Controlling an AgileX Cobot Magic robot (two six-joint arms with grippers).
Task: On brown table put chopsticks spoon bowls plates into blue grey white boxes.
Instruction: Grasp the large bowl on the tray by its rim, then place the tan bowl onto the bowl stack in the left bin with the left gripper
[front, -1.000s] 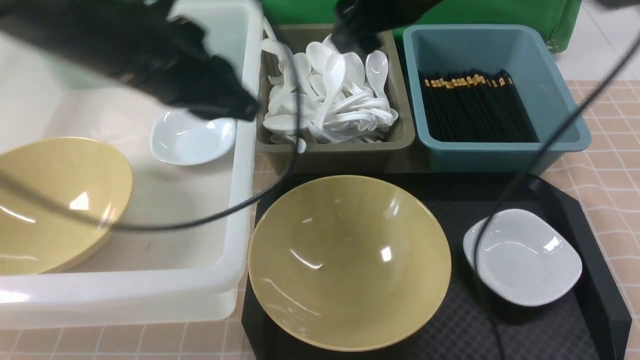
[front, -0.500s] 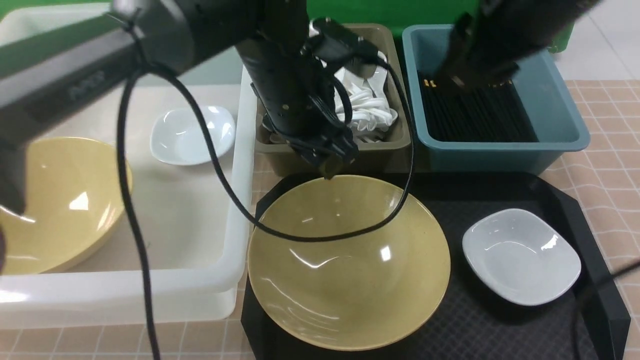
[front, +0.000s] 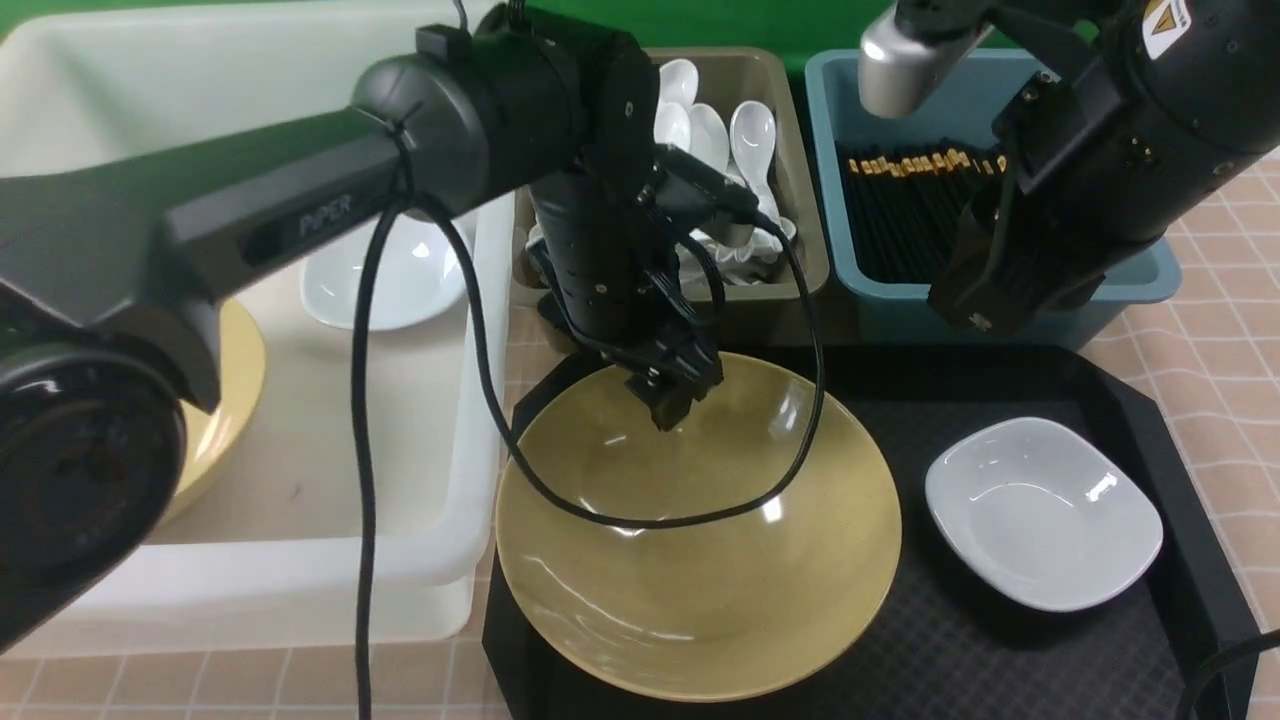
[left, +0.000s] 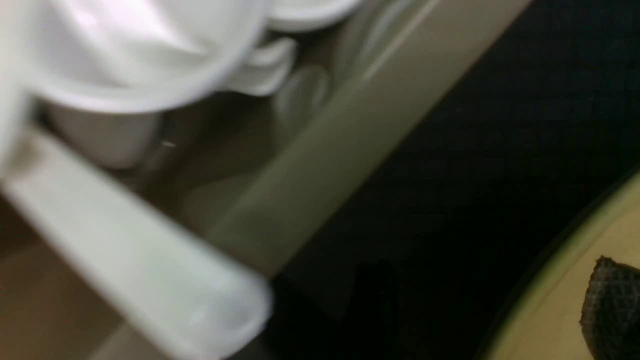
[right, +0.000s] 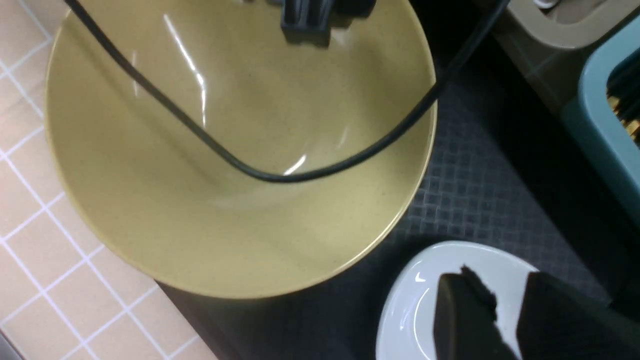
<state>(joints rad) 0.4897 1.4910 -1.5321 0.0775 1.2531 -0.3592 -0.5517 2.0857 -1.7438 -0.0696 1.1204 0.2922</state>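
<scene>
A big yellow bowl (front: 700, 540) lies on the black tray (front: 1000, 650). My left gripper (front: 668, 400) is open at the bowl's far rim. In the left wrist view one fingertip (left: 612, 305) is over the bowl's inside and the other shows faintly outside it. A white plate (front: 1045, 510) lies to the bowl's right. My right gripper (right: 500, 280) hangs above that plate (right: 415, 310), a narrow gap between its fingers and nothing in it. Another plate (front: 400, 280) and a second bowl (front: 225, 400) lie in the white box (front: 300, 590).
Spoons (front: 740, 130) fill the grey box (front: 790, 290), and chopsticks (front: 900, 210) fill the blue box (front: 1140, 280), both behind the tray. The left arm's cable (front: 640, 520) loops over the bowl. The brown table (front: 1220, 340) shows at the right.
My left arm swung from the white box to the tray bowl's far rim and its jaws opened. My right arm moved from the grey box to above the tray's plate, its jaws narrowing.
</scene>
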